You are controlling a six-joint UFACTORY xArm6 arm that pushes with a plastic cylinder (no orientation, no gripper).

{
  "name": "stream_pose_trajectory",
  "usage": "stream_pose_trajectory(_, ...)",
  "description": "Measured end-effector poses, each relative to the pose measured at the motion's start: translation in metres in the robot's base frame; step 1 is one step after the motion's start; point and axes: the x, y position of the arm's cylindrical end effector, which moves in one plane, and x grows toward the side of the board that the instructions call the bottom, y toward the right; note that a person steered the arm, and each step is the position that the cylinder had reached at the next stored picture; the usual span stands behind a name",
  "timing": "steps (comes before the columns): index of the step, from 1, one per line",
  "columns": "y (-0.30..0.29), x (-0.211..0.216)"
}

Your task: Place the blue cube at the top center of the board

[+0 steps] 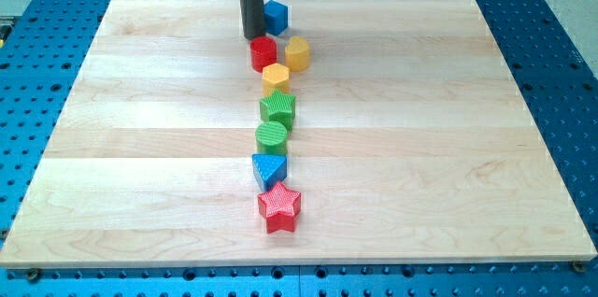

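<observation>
Touching the blue cube (276,17) near the board's (140,148) top edge, my tip (253,37) carries no pincer.

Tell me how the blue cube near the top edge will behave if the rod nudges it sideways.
The blue cube looks small and solid, so it probably slides on its flat base rather than rolling. It sits corner-on in this view, so an off-centre push from my tip, at its left, would likely twist it. The smooth wooden board suggests little drag.

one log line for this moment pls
blue cube: top center, right of tip | my tip: above red block | rest: column down center
</observation>
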Motion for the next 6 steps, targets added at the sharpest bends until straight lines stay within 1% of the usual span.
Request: stream_pose_trajectory(6,0.012,-0.005)
